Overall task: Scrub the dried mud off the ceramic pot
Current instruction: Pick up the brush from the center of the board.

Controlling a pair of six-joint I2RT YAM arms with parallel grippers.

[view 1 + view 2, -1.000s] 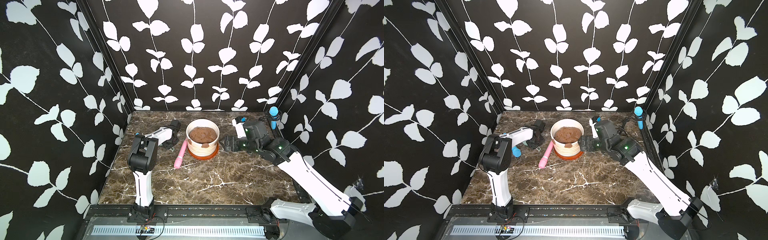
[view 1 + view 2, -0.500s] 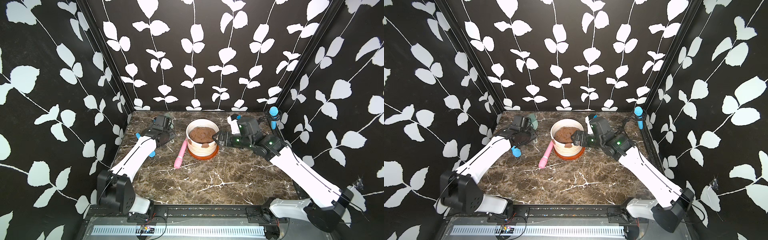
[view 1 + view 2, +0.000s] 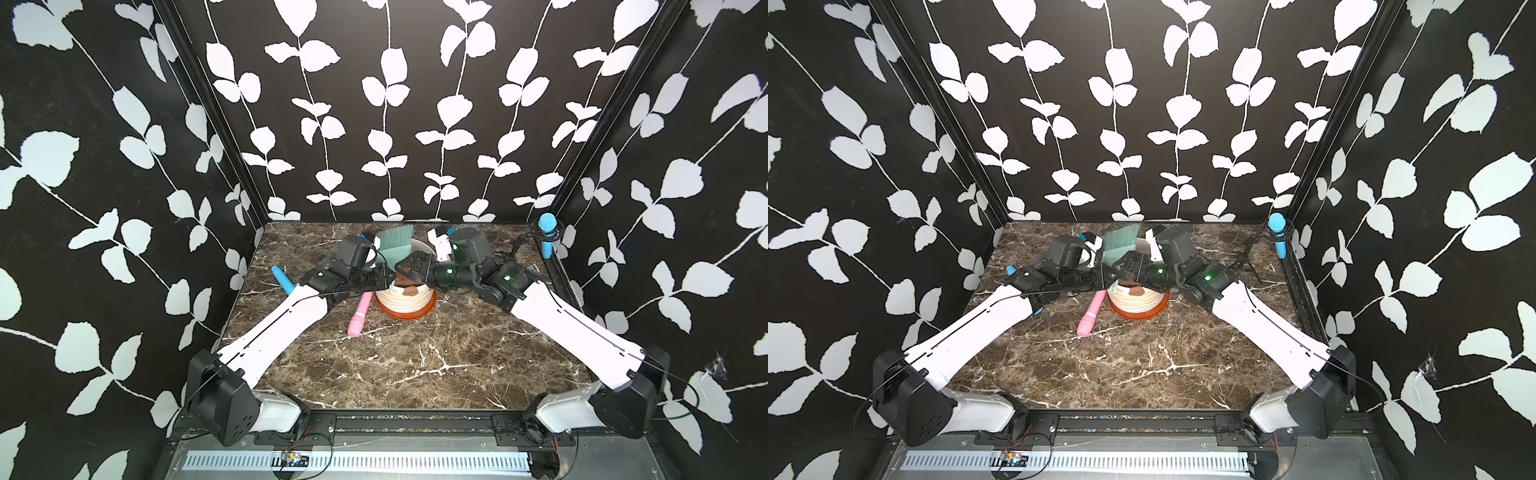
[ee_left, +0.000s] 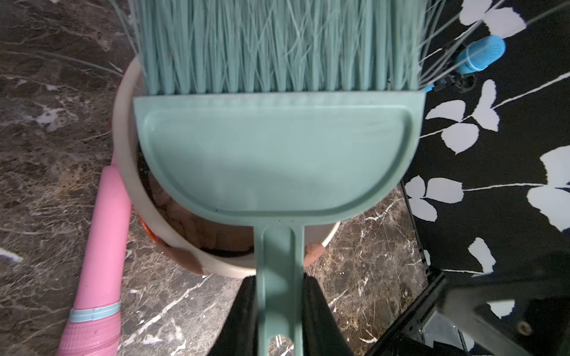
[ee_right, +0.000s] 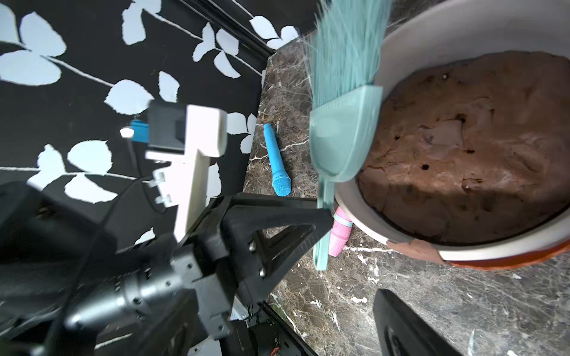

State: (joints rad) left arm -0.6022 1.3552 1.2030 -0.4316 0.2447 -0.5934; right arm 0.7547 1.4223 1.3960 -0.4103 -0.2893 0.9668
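Observation:
The ceramic pot [image 3: 405, 302], cream and ribbed on an orange saucer, stands at the table's back middle in both top views [image 3: 1138, 300] and is filled with brown soil. A reddish patch of dried mud [image 3: 411, 291] sticks to its front wall near the rim; two more patches [image 4: 182, 255] [image 5: 413, 248] show in the wrist views. My left gripper [image 3: 386, 279] [image 4: 279, 292] is shut on the handle of a teal brush [image 3: 395, 243] [image 4: 277, 154], bristles pointing away over the pot's left rim. My right gripper [image 3: 409, 270] hovers open over the pot's right side; one finger [image 5: 401, 320] shows above bare marble.
A pink toy microphone [image 3: 359, 316] lies against the pot's left side. A blue one [image 3: 284, 280] lies farther left, partly under my left arm. Another blue microphone [image 3: 547, 232] stands on a small tripod in the back right corner. Black walls close three sides.
My left arm has unfolded and carried the brush from left of the pot to over its rim. My right gripper has moved left over the pot.

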